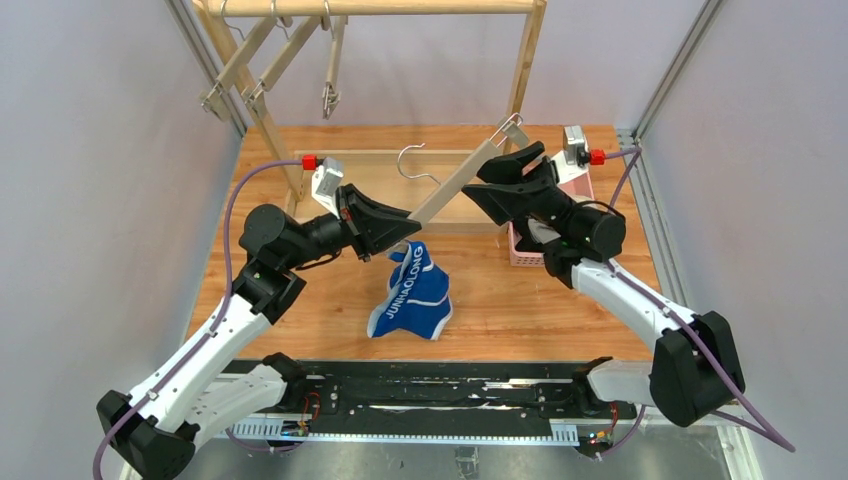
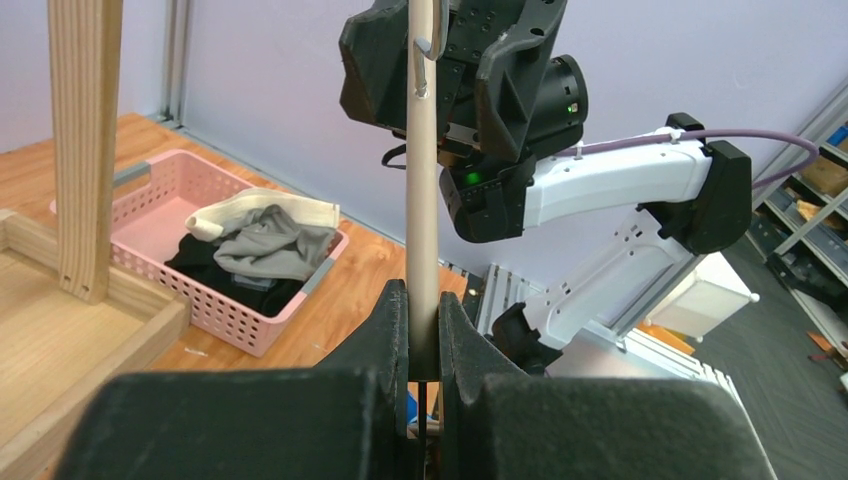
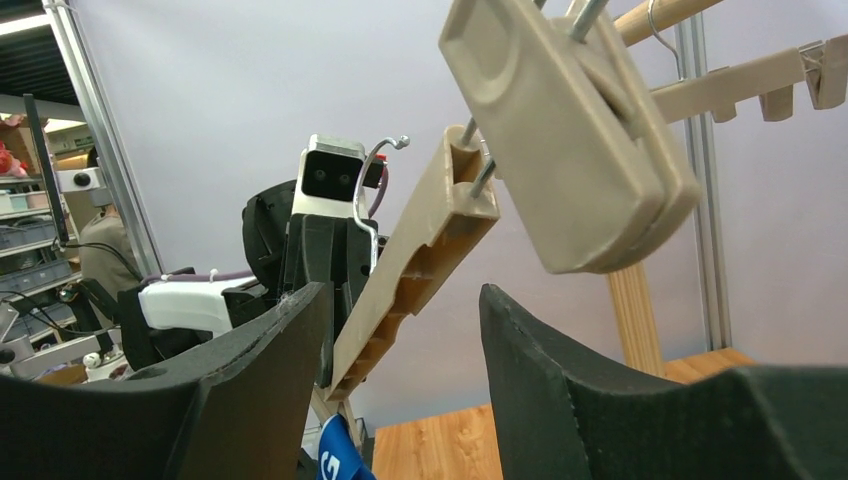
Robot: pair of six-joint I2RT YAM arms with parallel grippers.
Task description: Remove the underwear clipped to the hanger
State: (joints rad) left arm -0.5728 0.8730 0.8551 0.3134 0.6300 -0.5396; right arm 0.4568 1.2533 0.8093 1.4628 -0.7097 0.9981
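The bright blue underwear (image 1: 413,292) with white lettering hangs below the low end of a beige hanger (image 1: 462,172), which slants up to the right. Its foot hangs clear of the table; the clip holding it is hidden. My left gripper (image 1: 407,222) is shut on the hanger bar (image 2: 423,220) near that low end. My right gripper (image 1: 497,172) stands open beside the high end, fingers (image 3: 300,340) either side of the bar (image 3: 415,260), just below the empty end clip (image 3: 570,130). A corner of blue cloth (image 3: 335,455) shows low down. Grey underwear (image 2: 268,245) and black underwear (image 2: 205,268) lie in the pink basket (image 2: 150,185).
The pink basket (image 1: 522,250) sits under my right arm at the right. A wooden rack (image 1: 370,8) with several empty clip hangers (image 1: 330,70) stands at the back, its base frame (image 1: 380,155) on the table behind the grippers.
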